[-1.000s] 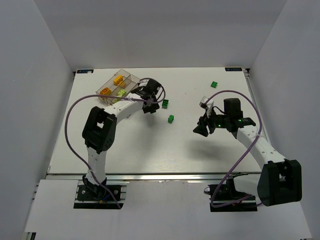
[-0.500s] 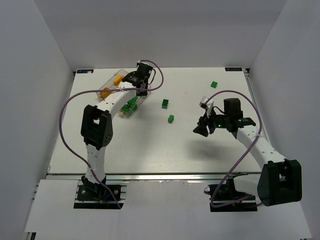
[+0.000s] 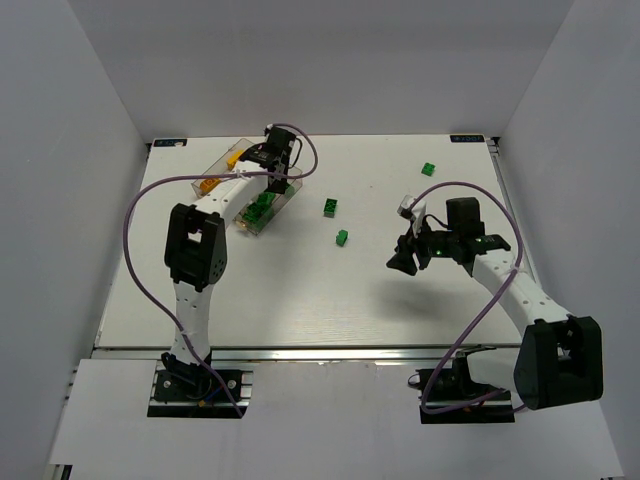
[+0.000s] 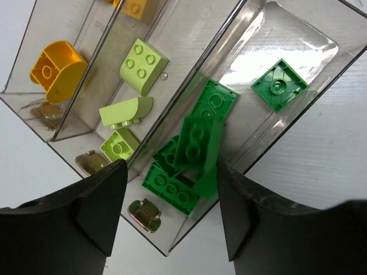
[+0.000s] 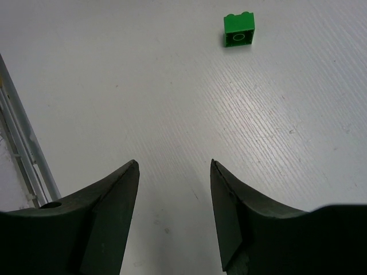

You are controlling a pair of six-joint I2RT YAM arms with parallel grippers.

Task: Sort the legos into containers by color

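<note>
Left wrist: studded dark green legos (image 4: 198,140) heaped in clear tray (image 4: 304,40); both jaws spread.

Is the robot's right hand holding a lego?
No, the right gripper is open with nothing between its fingers, and the green brick lies apart from it, untouched.

place: robot lab cell | signs: bare white table (image 3: 300,290), plain white enclosure walls (image 3: 320,70), aluminium mounting rail (image 3: 330,352)
</note>
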